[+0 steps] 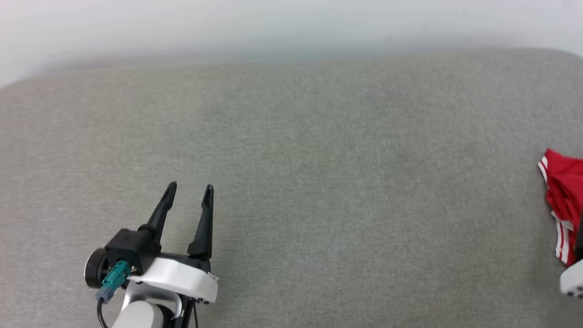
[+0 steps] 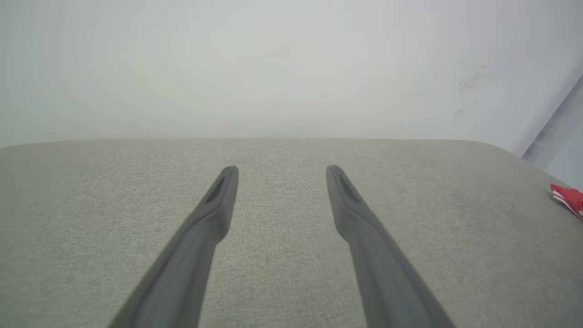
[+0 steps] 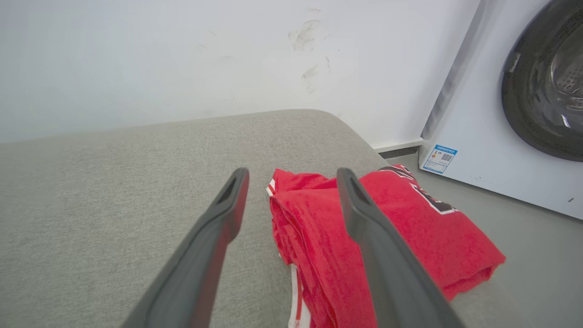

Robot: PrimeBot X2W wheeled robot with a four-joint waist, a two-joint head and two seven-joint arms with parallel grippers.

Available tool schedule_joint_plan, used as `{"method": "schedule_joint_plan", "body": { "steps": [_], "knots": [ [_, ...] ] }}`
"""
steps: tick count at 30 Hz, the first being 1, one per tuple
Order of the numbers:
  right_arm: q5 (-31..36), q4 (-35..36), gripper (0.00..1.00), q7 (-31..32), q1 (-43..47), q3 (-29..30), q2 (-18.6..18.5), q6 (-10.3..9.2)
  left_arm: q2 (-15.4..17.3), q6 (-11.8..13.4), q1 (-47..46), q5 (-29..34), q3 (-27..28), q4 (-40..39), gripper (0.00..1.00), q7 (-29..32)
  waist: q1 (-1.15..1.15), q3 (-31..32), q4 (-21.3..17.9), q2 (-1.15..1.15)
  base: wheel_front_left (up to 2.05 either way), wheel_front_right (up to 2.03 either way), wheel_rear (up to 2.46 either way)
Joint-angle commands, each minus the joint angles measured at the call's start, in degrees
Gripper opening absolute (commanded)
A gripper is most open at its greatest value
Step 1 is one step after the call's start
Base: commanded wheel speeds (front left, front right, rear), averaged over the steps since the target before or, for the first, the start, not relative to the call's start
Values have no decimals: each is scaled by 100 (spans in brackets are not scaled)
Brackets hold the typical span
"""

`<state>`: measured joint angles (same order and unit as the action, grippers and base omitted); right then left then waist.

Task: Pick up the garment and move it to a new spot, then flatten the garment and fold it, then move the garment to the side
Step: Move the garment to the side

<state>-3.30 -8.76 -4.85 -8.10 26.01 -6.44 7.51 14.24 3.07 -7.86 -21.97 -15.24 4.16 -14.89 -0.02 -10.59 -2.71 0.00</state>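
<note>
looks like the garment (image 3: 432, 241) is already folded and parked at the right edge of the cushion (image 1: 319, 159), right gripper (image 3: 291, 175) spread over it, left gripper (image 1: 189, 187) spread over bare fabric, so next is just backing off

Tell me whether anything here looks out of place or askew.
The garment sits bunched at the very right edge of the grey padded surface, one corner seeming to hang past the edge, loosely folded rather than flat. Dark scuff marks smudge the white wall behind.
</note>
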Motion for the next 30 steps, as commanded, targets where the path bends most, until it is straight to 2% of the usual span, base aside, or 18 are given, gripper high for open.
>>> {"method": "schedule_joint_plan", "body": {
  "steps": [1, 7, 16, 30],
  "knots": [
    [-29, 103, 100, -26, 183, -67, 77, -5, -11, 32, 104, -35, 36, 43, 100, -27, 2, 319, 240, 0, 0, 0, 0],
    [-165, 566, 100, 51, 826, -683, 305, -5, -60, 93, 386, -90, 157, 218, 100, -35, 2, 727, 419, 0, 0, 0, 0],
    [-425, 1147, 100, 285, 1386, -1485, 361, -5, -98, 141, 727, -110, 251, 376, 100, -34, 2, 1150, 569, 0, 0, 0, 0],
    [-500, 1886, 100, 465, 1862, -1816, 360, -5, -139, 46, 818, -35, 215, 438, 100, -35, 2, 1230, 608, 0, 0, 0, 0]
  ]
}}
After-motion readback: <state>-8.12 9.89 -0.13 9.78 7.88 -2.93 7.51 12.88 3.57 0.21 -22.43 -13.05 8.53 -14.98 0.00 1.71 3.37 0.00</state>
